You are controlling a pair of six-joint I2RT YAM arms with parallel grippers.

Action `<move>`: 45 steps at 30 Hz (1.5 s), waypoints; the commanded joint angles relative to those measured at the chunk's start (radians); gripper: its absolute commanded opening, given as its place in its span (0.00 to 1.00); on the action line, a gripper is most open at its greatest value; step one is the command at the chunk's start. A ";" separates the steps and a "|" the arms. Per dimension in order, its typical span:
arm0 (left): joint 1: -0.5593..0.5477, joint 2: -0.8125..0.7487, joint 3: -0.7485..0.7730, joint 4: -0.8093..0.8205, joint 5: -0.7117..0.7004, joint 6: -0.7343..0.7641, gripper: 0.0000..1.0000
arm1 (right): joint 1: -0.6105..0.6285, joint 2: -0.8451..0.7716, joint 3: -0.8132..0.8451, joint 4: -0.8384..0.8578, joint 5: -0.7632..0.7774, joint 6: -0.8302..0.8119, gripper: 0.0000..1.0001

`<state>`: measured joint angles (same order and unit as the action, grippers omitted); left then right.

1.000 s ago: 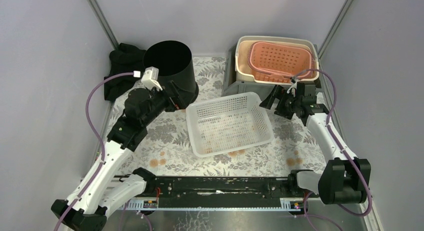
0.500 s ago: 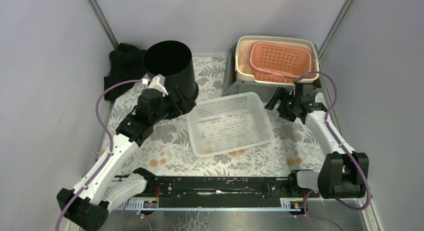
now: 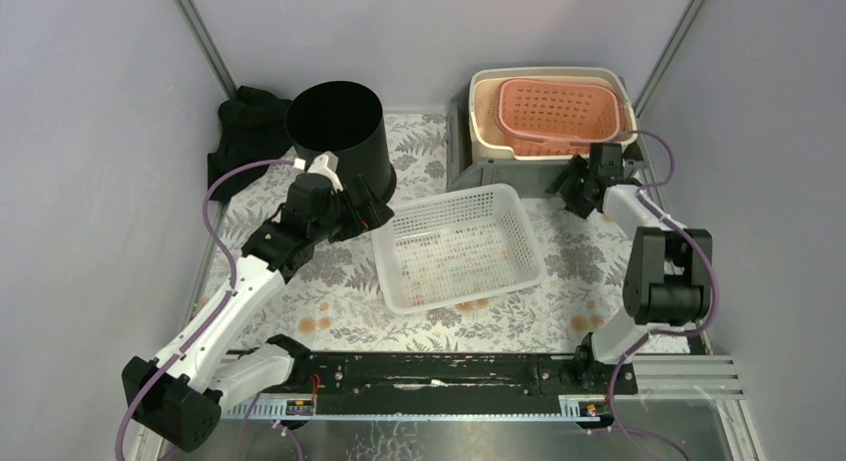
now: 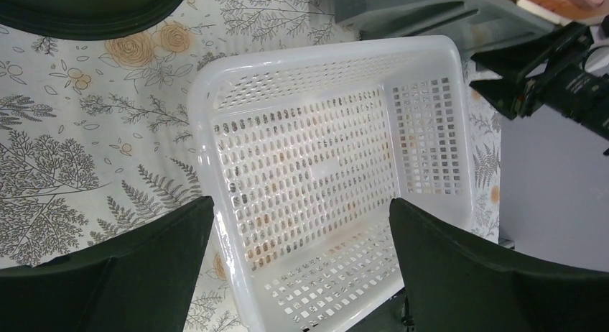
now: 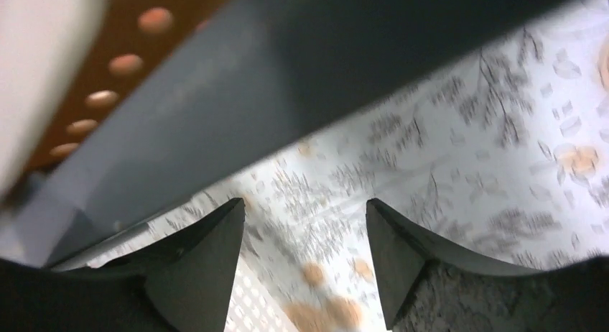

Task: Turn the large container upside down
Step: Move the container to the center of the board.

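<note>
Sitting upright, mouth up, in the middle of the floral counter [image 3: 339, 291] is the white basket [image 3: 457, 246], and nothing is gripping it yet. The left gripper [image 3: 369, 214] is hovering just off the basket's left rim, jaws spread wide and framing the basket in the wrist view, holding nearly still for now. The right gripper [image 3: 571, 185] is hanging beyond the basket's far right corner, close against the grey bin [image 3: 469, 162], which I'm reading as the large container, jaws also apart and empty, probably moving in to grip the bin. A black bucket [image 3: 339, 142] is standing behind the basket's left side.
</note>
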<state>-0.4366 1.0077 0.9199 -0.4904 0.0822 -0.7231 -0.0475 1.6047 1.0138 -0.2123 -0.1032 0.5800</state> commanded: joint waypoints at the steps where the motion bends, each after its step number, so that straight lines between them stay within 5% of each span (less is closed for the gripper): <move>1: 0.003 0.007 0.025 -0.001 0.013 0.017 1.00 | 0.003 0.123 0.106 0.115 -0.066 0.043 0.69; 15: 0.002 0.000 0.000 0.009 0.006 0.007 1.00 | 0.074 0.312 0.311 0.207 -0.244 0.059 0.65; 25: 0.002 -0.008 -0.020 0.004 0.008 0.007 1.00 | 0.100 -0.023 0.146 0.063 -0.129 -0.111 0.75; 32: 0.001 0.008 -0.022 0.007 0.022 0.010 1.00 | 0.101 -0.175 0.027 -0.049 -0.201 -0.239 0.71; 45: -0.001 0.021 -0.001 -0.016 0.086 0.039 1.00 | 0.152 -0.215 -0.079 -0.102 -0.286 -0.296 0.57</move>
<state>-0.4370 1.0183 0.9031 -0.4904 0.1295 -0.7143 0.0650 1.4284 0.9596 -0.3122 -0.3565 0.3130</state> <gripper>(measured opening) 0.998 0.563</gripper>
